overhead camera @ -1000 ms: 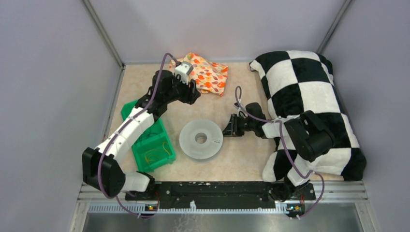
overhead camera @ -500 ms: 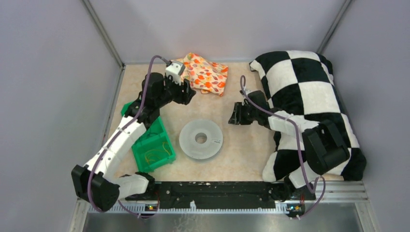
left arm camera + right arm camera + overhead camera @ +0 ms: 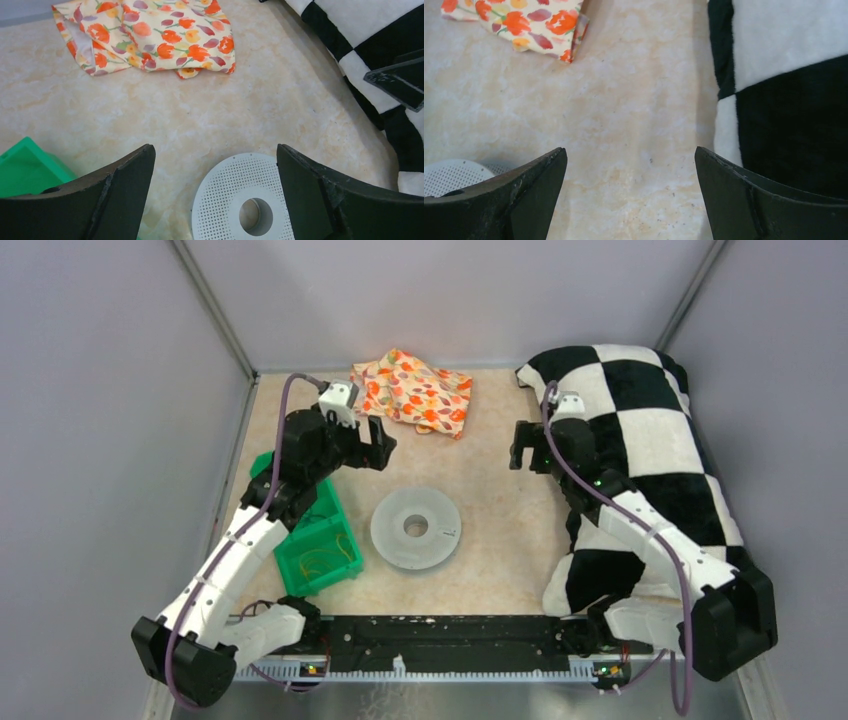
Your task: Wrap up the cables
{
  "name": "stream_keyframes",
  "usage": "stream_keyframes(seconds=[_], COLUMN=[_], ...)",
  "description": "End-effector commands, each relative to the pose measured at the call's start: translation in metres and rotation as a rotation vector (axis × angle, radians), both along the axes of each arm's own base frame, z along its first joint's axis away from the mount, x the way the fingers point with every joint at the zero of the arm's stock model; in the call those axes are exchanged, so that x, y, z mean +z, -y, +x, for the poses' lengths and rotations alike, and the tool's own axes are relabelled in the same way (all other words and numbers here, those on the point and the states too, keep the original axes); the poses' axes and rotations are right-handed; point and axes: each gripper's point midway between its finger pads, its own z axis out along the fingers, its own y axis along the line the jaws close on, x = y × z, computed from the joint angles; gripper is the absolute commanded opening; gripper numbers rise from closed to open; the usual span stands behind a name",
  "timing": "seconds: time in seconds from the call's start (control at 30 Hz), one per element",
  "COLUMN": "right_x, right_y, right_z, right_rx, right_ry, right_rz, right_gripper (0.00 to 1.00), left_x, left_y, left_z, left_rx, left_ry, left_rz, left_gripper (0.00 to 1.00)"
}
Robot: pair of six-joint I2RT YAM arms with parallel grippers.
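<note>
The grey spool lies flat in the middle of the table with nothing gripping it. The cables, thin yellow strands, lie loose in the green bin to its left. My left gripper hangs open behind and left of the spool. In the left wrist view the gripper is empty and the perforated spool face lies below it. My right gripper is open behind and right of the spool. In the right wrist view the gripper is empty over bare table, and the spool's edge shows at lower left.
A floral cloth lies at the back centre. A large black-and-white checkered pillow fills the right side, and the right arm lies over it. Grey walls close in the back and sides.
The right gripper left the spool's right edge, moved back and right, and opened wide. The left gripper drew back to the left and opened wider. The spool stayed put.
</note>
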Motion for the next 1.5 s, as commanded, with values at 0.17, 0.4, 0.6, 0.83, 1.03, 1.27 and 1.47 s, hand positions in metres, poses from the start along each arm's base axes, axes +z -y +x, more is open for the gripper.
stream_keyframes(seconds=[0.17,0.4,0.6,0.83,1.03,1.27,1.47], right_x=[0.028,0.027,0.021,0.021,0.023,0.025,0.025], right_y=[0.031,0.040,0.038,0.034,0.032,0.028,0.029], right_z=[-0.002,0.006,0.015,0.014,0.012,0.012,0.011], right_rx=[-0.140,-0.256,-0.312,-0.298,-0.279,-0.263,-0.260], right_ry=[0.122,0.006,-0.107,-0.117,-0.114,-0.113,-0.107], right_rz=[0.000,-0.036,-0.068,-0.054,-0.053,-0.035,-0.032], right_gripper=[0.99,0.99,0.99,0.99,0.99,0.99,0.99], left_x=[0.002,-0.003,-0.019,-0.017,-0.019,-0.019,-0.020], left_y=[-0.019,-0.052,-0.056,-0.060,-0.062,-0.063,-0.062], left_z=[-0.009,-0.002,0.003,0.001,0.001,0.000,-0.002], left_rx=[0.107,0.314,0.370,0.400,0.406,0.403,0.399], left_ry=[0.030,-0.034,-0.104,-0.110,-0.107,-0.106,-0.088], left_rz=[-0.050,-0.013,0.011,-0.003,0.000,0.005,-0.012], left_gripper=[0.99,0.99,0.99,0.99,0.99,0.99,0.99])
